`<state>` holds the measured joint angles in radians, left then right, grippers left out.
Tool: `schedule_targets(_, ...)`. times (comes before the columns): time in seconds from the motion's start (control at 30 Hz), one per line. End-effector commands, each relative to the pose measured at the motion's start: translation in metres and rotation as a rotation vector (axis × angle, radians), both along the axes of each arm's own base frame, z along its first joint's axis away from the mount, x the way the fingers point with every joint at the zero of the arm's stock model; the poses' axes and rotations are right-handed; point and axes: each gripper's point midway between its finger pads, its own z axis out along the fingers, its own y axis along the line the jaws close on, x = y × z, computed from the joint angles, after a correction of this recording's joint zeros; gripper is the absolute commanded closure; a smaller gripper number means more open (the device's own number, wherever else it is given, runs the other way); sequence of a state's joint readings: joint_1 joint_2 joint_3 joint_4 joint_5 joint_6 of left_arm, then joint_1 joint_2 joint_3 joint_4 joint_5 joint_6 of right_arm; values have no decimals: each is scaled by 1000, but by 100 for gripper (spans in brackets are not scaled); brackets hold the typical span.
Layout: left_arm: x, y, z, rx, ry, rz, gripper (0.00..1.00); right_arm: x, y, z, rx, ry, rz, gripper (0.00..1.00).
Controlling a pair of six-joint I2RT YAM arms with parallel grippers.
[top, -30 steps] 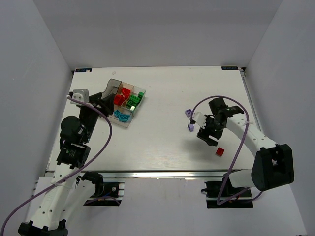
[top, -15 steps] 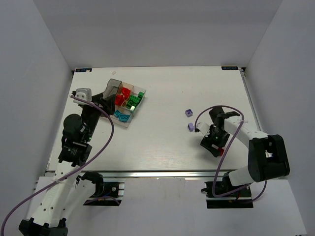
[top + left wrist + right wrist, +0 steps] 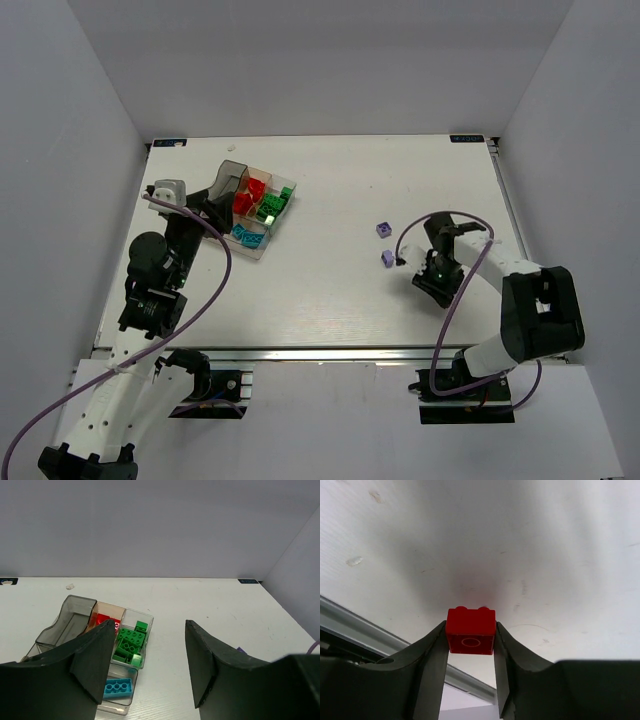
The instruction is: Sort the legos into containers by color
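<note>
In the right wrist view a red lego (image 3: 470,628) sits pinched between the two fingers of my right gripper (image 3: 470,639), down at the white table. From above, that gripper (image 3: 437,284) covers the brick. Two light purple legos (image 3: 383,229) (image 3: 388,259) lie just to its left. The clear containers tray (image 3: 228,176) at the back left holds red (image 3: 245,198), green (image 3: 272,205) and cyan (image 3: 247,236) bricks in separate compartments. My left gripper (image 3: 150,626) hangs open just short of the tray (image 3: 75,614), holding nothing.
The table's metal front rail (image 3: 365,620) runs close in front of the red brick. The tray's grey end compartment (image 3: 64,630) has nothing in it. A sliver of purple brick (image 3: 240,650) shows past the left gripper's right finger.
My right gripper dropped toward the front edge onto the red brick and closed its fingers on it. The left arm shifted slightly and then held still.
</note>
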<state>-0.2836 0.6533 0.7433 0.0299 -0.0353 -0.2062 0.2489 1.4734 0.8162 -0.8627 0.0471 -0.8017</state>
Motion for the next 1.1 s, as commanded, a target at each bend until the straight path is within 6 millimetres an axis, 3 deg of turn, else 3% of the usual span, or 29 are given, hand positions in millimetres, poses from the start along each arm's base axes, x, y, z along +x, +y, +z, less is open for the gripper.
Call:
schedule_targets(0.0, 0, 1, -1, 5, -6, 7, 32, 37, 27, 32, 107, -72, 94, 96)
schedule_targets(0.03, 0, 2, -1, 5, -4, 10, 32, 45, 38, 41, 136, -78, 151, 98)
schedule_targets(0.07, 0, 2, -1, 4, -5, 13, 32, 72, 54, 66, 176, -152, 188, 99)
schedule_targets(0.13, -1, 3, 0, 7, -11, 16, 32, 86, 87, 79, 260, -127, 264, 100)
schedule_targets(0.17, -1, 4, 0, 8, -12, 19, 32, 114, 109, 110, 309, -219, 314, 100)
schedule_targets(0.2, -2, 5, 1, 7, -15, 25, 32, 116, 144, 110, 366, -192, 387, 100)
schedule_targets(0.27, -4, 8, 2, 9, -28, 37, 32, 137, 183, 125, 425, -252, 451, 100)
schedule_targets(0.3, -3, 12, 2, 7, -29, 58, 32, 144, 234, 137, 484, -291, 547, 100)
schedule_targets(0.37, -4, 15, 3, 11, -31, 76, 32, 167, 282, 149, 555, -386, 608, 100)
schedule_targets(0.4, -4, 17, 3, 9, -30, 86, 32, 163, 334, 154, 625, -405, 645, 100)
schedule_targets(0.43, -4, 20, 2, 9, -30, 101, 32, 182, 367, 168, 692, -498, 639, 100)
schedule_targets(0.47, -4, 22, 2, 10, -33, 109, 32, 187, 399, 146, 721, -480, 618, 100)
schedule_targets(0.5, -5, 23, 3, 8, -35, 115, 32, 197, 430, 182, 828, -543, 560, 100)
schedule_targets(0.53, -5, 26, 3, 9, -38, 131, 32, 194, 456, 186, 880, -558, 554, 100)
schedule_targets(0.57, -5, 26, 2, 12, -35, 135, 32, 209, 484, 183, 943, -614, 538, 100)
schedule_targets(0.6, -4, 28, 2, 13, -33, 141, 32, 216, 496, 192, 987, -660, 512, 100)
schedule_targets(0.63, -4, 29, 1, 14, -32, 147, 33, 210, 512, 186, 1030, -657, 474, 100)
schedule_targets(0.67, -4, 29, 1, 16, -32, 149, 33, 221, 528, 208, 1121, -772, 475, 100)
schedule_targets(0.7, -5, 29, 3, 16, -35, 151, 32, 225, 534, 212, 1153, -829, 456, 100)
schedule_targets(0.73, -4, 29, 2, 16, -34, 151, 33, 223, 541, 201, 1172, -837, 431, 100)
schedule_targets(0.8, -5, 29, 4, 14, -38, 146, 32, 241, 553, 194, 1196, -900, 368, 100)
schedule_targets(0.83, -5, 29, 4, 12, -38, 146, 32, 246, 557, 203, 1229, -916, 316, 100)
schedule_targets(0.87, -6, 28, 4, 11, -39, 141, 33, 256, 557, 190, 1217, -933, 277, 100)
schedule_targets(0.9, -6, 28, 5, 9, -40, 140, 32, 262, 556, 198, 1245, -984, 265, 100)
schedule_targets(1.07, -8, 26, 7, 2, -46, 128, 32, 276, 554, 176, 1227, -1032, 236, 98)
